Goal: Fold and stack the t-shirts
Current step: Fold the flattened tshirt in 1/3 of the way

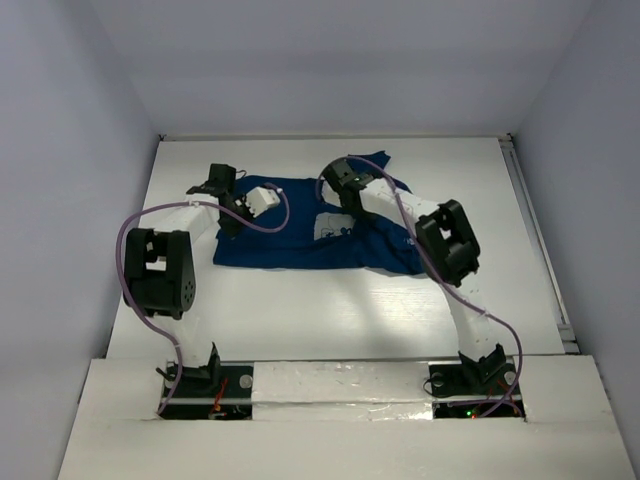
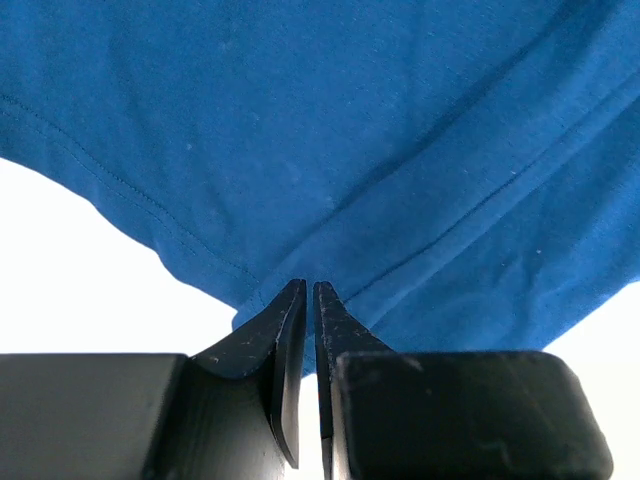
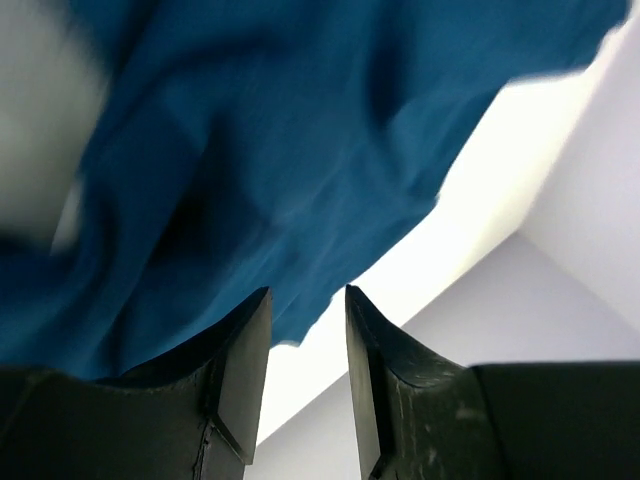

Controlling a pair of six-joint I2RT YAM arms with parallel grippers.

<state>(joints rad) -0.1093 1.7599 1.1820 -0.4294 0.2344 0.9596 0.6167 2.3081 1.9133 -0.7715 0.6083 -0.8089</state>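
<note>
T-shirt (image 1: 290,250) is lying rumpled on the white table (image 1: 400,310), upper middle of the top view. Left gripper (image 2: 308,290) is pinching its hem, clenched, while right gripper (image 3: 308,300) is hanging released, jaws apart, near the cloth.

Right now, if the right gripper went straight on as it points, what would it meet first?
Most likely the blue t-shirt, whose edge lies just beyond the right gripper, fingers open; the blur leaves depth unclear.
</note>
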